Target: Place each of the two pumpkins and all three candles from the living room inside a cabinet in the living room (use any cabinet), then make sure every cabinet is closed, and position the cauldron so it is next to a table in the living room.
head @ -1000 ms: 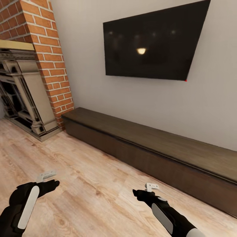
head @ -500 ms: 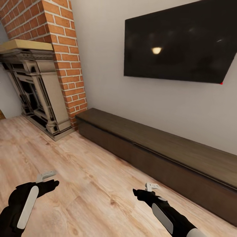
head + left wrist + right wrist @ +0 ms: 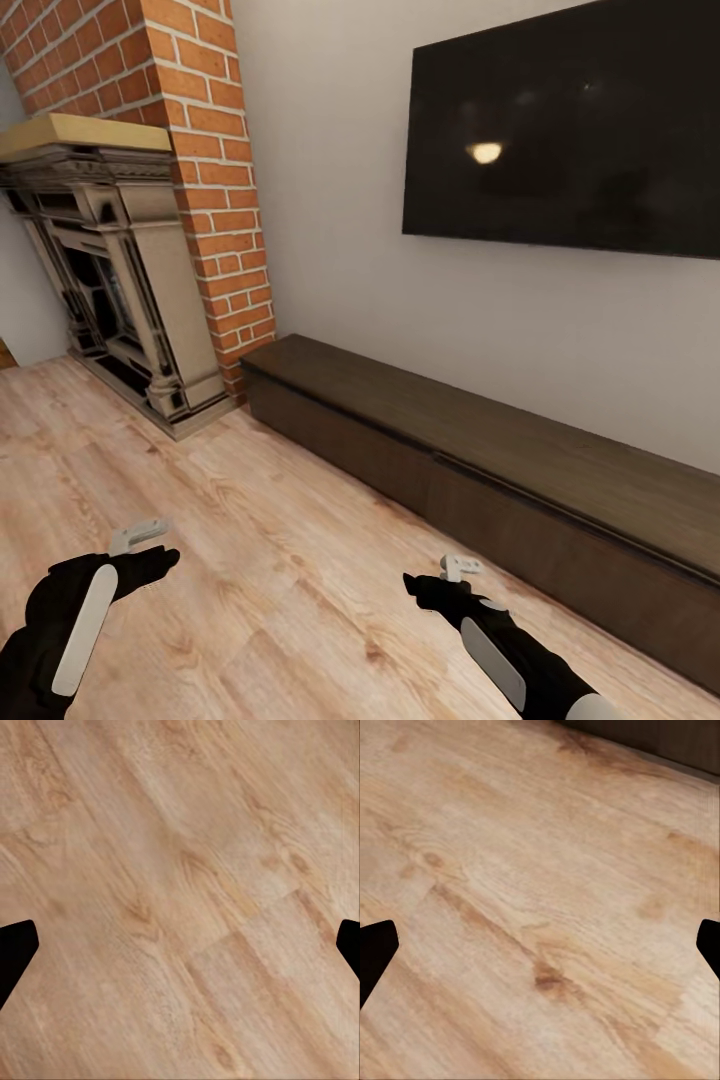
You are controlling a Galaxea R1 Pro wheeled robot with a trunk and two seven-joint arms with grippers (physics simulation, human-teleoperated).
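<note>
- The left gripper (image 3: 140, 535) and right gripper (image 3: 460, 568) hang over the wood-plank floor (image 3: 250, 560), fingers spread wide, both empty; in each wrist view dark fingertips frame bare boards, with the cabinet's base also showing in the right one.
- The cabinet (image 3: 480, 470), a long, low dark-brown unit with plain matte fronts, runs along the wall under a glossy black television (image 3: 570, 130), its fronts apparently shut; no pumpkins, candles or cauldron in sight.
- A red-brick chimney (image 3: 200, 150) rises beside an ornate grey fireplace (image 3: 110, 270).
- Judged best: keep both arms tucked while turning; hunt out the objects before opening any drawer.
</note>
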